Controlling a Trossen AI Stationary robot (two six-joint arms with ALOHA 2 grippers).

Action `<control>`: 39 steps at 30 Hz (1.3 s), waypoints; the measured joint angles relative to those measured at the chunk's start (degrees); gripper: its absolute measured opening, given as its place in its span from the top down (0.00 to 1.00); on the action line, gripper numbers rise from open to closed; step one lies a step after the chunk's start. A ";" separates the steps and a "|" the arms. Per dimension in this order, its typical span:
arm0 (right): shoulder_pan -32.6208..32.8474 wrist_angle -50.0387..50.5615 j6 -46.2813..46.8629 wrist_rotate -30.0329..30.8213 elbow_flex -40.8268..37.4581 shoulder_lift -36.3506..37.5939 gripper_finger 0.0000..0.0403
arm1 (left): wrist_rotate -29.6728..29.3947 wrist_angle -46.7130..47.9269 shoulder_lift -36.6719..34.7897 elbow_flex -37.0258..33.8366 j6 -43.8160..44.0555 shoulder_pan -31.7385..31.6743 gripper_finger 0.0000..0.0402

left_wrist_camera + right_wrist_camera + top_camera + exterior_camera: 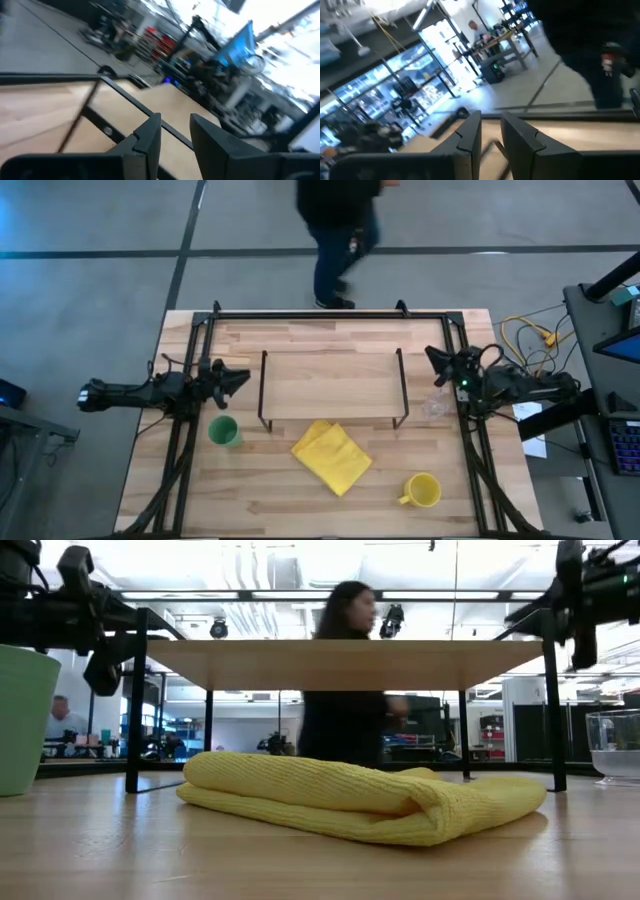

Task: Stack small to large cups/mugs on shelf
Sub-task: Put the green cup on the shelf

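The green cup (pixel 223 431) stands upright on the table, near the shelf's left front leg; it also shows in the low view (pixel 20 720). The clear glass cup (pixel 435 407) stands by the shelf's right front leg and shows in the low view too (pixel 615 745). The yellow mug (pixel 422 491) stands near the table's front right, handle toward the left. The shelf (pixel 333 385) stands at the table's middle back, its top bare. My left gripper (pixel 238 377) hovers slightly open at the shelf's left end. My right gripper (pixel 433 362) hovers slightly open at its right end.
A folded yellow cloth (pixel 332 456) lies in front of the shelf, between cup and mug. Black rails (pixel 185 450) run along the table's left, right and far edges. A person (pixel 338 230) walks on the floor beyond the far edge.
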State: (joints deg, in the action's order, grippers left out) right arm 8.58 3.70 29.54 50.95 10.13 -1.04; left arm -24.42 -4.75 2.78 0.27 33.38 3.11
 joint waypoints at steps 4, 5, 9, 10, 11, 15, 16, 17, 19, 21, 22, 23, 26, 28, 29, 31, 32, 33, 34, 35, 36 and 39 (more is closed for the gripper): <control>0.02 0.44 -2.43 -0.84 4.16 -0.07 0.83 | -1.65 -3.14 0.23 0.05 0.26 0.00 0.78; 0.01 0.44 -3.61 -1.83 5.19 -0.23 0.83 | -1.67 -3.08 0.32 0.26 0.18 0.00 0.78; 0.02 0.55 -7.71 -8.64 9.22 -1.49 0.83 | -1.65 -2.76 2.30 3.49 -3.02 0.00 0.78; 0.02 0.57 -8.41 -10.24 10.29 -1.99 0.83 | -1.66 -3.05 3.00 4.68 -4.68 0.00 0.78; 0.02 0.61 -9.08 -11.55 11.33 -2.69 0.83 | -1.69 -3.15 3.98 5.99 -6.43 0.00 0.78; 0.02 0.70 -11.67 -13.86 15.21 -6.97 0.83 | -2.04 -2.73 9.31 12.14 -12.96 0.00 0.78; 0.02 0.72 -12.37 -13.87 16.09 -8.40 0.83 | -2.28 -2.88 10.74 13.75 -14.27 0.00 0.78; 0.02 0.73 -13.05 -13.86 16.89 -9.85 0.83 | -2.55 -2.74 12.22 15.32 -15.48 0.00 0.78; 0.02 0.81 -13.90 -13.87 18.46 -13.03 0.83 | -2.75 -2.20 15.76 18.66 -17.64 0.00 0.78; 0.02 0.79 -14.16 -13.89 20.14 -16.33 0.83 | -2.74 -2.06 19.23 21.68 -19.51 0.00 0.78; 0.02 0.84 -14.16 -13.87 21.01 -17.89 0.83 | -2.74 -2.09 20.90 23.18 -20.34 0.00 0.78; 0.02 0.88 -14.16 -13.87 21.98 -19.44 0.83 | -2.74 -2.08 22.45 24.59 -20.78 0.00 0.78; 0.02 0.79 -14.16 -13.87 24.68 -23.55 0.83 | -2.74 -2.00 26.29 28.61 -22.94 0.00 0.78; 0.02 0.72 -14.14 -13.85 26.36 -26.06 0.83 | -2.72 -2.14 28.48 31.19 -24.42 0.00 0.78; 0.02 0.80 -13.85 -13.83 27.16 -27.18 0.83 | -2.72 -2.19 29.67 32.45 -25.28 0.00 0.78; 0.02 0.74 -13.45 -13.72 28.88 -29.39 0.83 | -2.72 -2.40 32.14 34.82 -27.85 0.00 0.78; 0.02 0.68 -13.61 -13.67 29.60 -30.31 0.83 | -2.72 -2.51 33.19 35.90 -29.32 0.00 0.78; 0.02 0.68 -13.91 -13.65 30.23 -31.18 0.83 | -2.72 -2.47 34.23 37.10 -30.72 0.00 0.78; 0.02 0.75 -13.99 -13.63 30.75 -31.90 0.83 | -2.72 -2.63 35.27 38.28 -31.61 0.00 0.78; 0.02 0.73 -13.98 -13.63 31.11 -32.65 0.83 | -2.72 -2.75 36.28 39.36 -32.41 0.00 0.78; 0.02 0.79 -13.79 -13.61 31.45 -33.49 0.83 | -2.72 -2.72 37.26 40.28 -32.89 -0.02 0.78; 0.02 2.97 -11.68 -14.11 32.17 -35.42 0.83 | -2.70 -2.77 40.36 43.05 -33.99 -0.02 0.78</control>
State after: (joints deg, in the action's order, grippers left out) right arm 8.60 6.67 17.85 36.85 42.30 -36.46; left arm -27.11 -7.52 43.14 43.33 -0.61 3.09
